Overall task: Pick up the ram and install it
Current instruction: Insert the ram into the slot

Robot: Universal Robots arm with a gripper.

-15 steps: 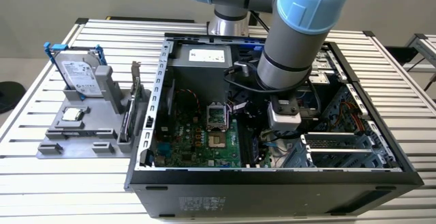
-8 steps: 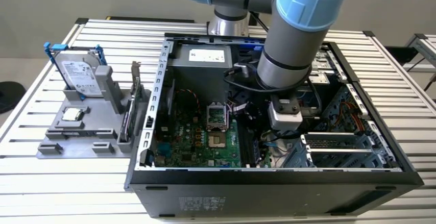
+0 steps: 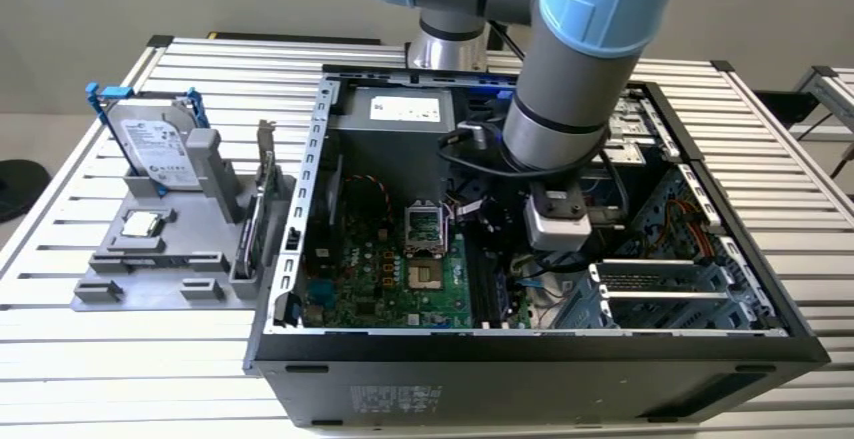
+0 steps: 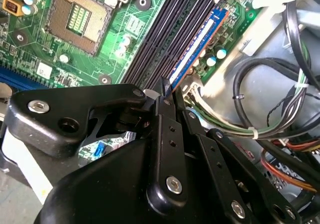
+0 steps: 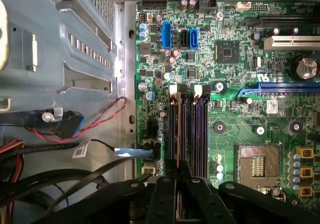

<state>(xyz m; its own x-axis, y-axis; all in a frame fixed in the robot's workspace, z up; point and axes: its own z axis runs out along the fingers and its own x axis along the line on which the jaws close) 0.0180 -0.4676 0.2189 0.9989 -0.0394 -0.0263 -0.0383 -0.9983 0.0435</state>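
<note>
Now the black two-fingered gripper [image 4: 167,91] sits low inside the open black computer case [image 3: 287,259], jaws pinched onto the top edge of the ram [image 4: 199,45], a thin blue circuit-board stick standing on edge in the black memory slots [image 5: 187,126] of the green motherboard [image 5: 235,84]. It looks light, stiff and fragile: hold the edges.

**Arm reaching down, gripper closed**

The robot arm [image 3: 574,79] bends down from above, with its wrist pointing steeply downward. In the second wrist view the black gripper [image 4: 167,91] has its fingers pressed close together on the thin edge of the ram [image 4: 197,46]. Its linkage bars spread out behind the fingertips.
</note>
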